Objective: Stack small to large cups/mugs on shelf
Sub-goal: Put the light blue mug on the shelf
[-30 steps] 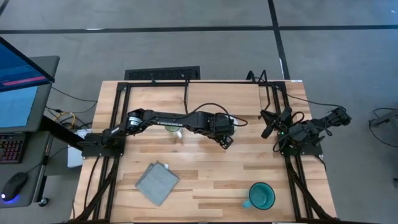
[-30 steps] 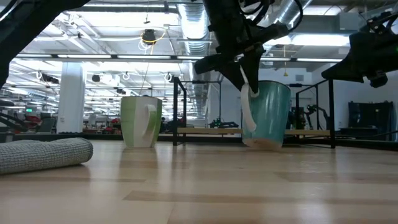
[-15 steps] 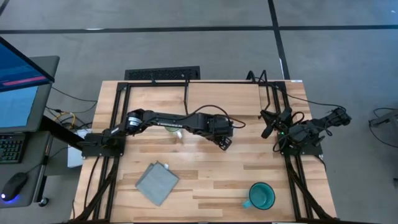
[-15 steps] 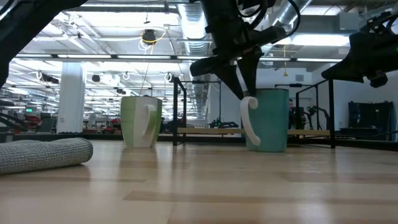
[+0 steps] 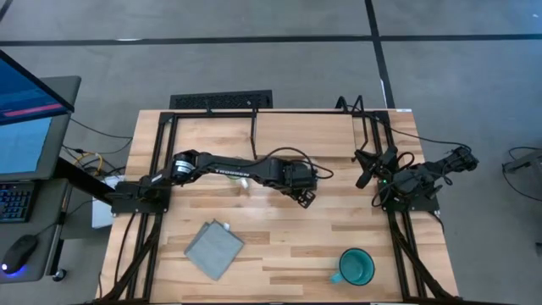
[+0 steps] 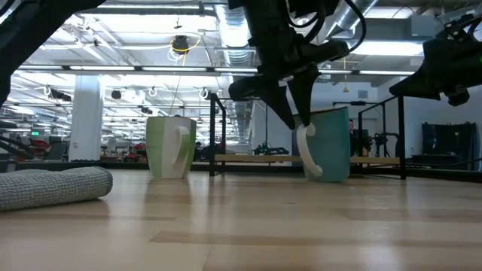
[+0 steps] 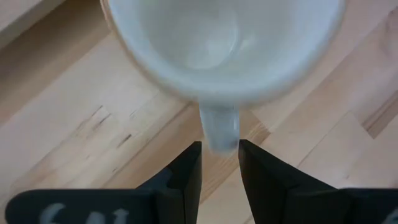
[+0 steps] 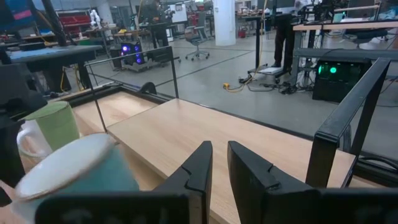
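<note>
Nothing is stacked yet: left gripper (image 7: 219,168), jaws pinching the teal mug's (image 7: 224,46) white handle above the worktop, right gripper (image 8: 219,171) empty, nearly shut, shelf (image 8: 205,134) bare

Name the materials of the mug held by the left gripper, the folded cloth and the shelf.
Held mug: likely glazed ceramic; smooth, glossy white inside.
Cloth: grey woven fabric, with a soft rounded fold.
Shelf: light wood plank, matte, faint grain; its thin black legs look like metal.
</note>
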Controlling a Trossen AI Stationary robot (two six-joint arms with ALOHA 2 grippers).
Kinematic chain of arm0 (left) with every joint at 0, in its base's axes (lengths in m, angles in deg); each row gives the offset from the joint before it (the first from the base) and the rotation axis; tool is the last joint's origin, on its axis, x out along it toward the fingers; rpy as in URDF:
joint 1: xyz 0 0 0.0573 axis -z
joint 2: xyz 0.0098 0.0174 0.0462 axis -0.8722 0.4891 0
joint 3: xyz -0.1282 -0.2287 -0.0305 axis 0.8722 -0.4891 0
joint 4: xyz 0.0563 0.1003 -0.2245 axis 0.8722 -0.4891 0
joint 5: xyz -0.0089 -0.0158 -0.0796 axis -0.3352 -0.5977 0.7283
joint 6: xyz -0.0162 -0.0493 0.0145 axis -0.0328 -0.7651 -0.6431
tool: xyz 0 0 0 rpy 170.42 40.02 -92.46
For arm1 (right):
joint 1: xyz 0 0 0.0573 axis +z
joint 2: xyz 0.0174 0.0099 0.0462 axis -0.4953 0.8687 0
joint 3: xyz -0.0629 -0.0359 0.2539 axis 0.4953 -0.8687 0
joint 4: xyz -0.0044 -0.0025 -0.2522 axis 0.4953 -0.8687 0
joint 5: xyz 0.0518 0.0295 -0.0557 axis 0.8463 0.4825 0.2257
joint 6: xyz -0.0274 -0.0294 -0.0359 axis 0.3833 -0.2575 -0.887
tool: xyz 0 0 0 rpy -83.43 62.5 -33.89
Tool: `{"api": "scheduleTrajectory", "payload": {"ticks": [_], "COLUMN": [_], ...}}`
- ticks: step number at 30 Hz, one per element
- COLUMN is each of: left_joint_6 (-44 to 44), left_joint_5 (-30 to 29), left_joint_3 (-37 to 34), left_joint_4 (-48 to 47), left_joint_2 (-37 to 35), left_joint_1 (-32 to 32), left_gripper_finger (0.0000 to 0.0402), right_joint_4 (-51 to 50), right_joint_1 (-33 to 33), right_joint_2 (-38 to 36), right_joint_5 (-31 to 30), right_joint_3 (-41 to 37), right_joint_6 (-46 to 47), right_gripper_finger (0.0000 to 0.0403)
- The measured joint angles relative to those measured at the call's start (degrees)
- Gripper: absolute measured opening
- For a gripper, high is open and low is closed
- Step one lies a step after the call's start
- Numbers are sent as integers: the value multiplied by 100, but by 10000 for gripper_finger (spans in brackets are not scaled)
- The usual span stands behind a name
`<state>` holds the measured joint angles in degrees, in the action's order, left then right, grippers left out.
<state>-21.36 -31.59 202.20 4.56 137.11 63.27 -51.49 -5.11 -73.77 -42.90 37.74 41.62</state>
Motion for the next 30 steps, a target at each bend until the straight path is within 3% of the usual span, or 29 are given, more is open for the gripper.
{"api": "scheduleTrajectory", "payload": {"ticks": [14,22,30], "left_joint_6": [280,2079,3813], "left_joint_5": [-170,-65,-154], "left_joint_3": [288,890,1601], "left_joint_4": [148,-11,-1414], "left_joint_2": [0,-9,-17], "left_joint_1": [-28,-227,-382], "left_gripper_finger": [96,96,96], "right_joint_4": [0,0,0], "right_joint_1": [0,1,0], "right_joint_2": [1,0,0], "right_joint_5": [0,0,0], "right_joint_3": [0,0,0], "right_joint_6": [-1,0,0], "right_gripper_finger": [74,74,74]}}
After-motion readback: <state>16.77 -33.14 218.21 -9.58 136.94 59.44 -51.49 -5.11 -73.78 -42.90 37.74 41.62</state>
